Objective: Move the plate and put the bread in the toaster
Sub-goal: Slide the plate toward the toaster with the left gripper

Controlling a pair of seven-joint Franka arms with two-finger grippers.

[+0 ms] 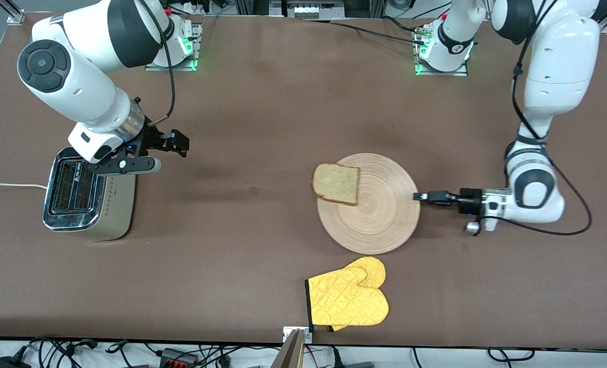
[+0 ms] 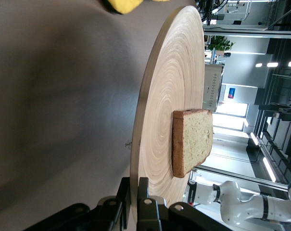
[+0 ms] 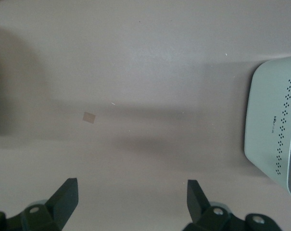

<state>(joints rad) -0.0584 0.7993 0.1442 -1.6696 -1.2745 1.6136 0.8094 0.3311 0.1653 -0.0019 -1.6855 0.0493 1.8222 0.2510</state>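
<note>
The light-wood plate is held up over mid-table. The bread lies on its rim toward the right arm's end and overhangs the edge a little. My left gripper is at the plate's edge toward the left arm's end, shut on the rim. In the left wrist view the gripper has a finger on each face of the plate, with the bread farther along it. The toaster stands at the right arm's end. My right gripper hovers open and empty beside the toaster.
A yellow quilted oven mitt lies nearer the front camera than the plate, close to the table's edge. The toaster's white cord runs off toward the right arm's end. A small tan mark sits on the brown table between toaster and plate.
</note>
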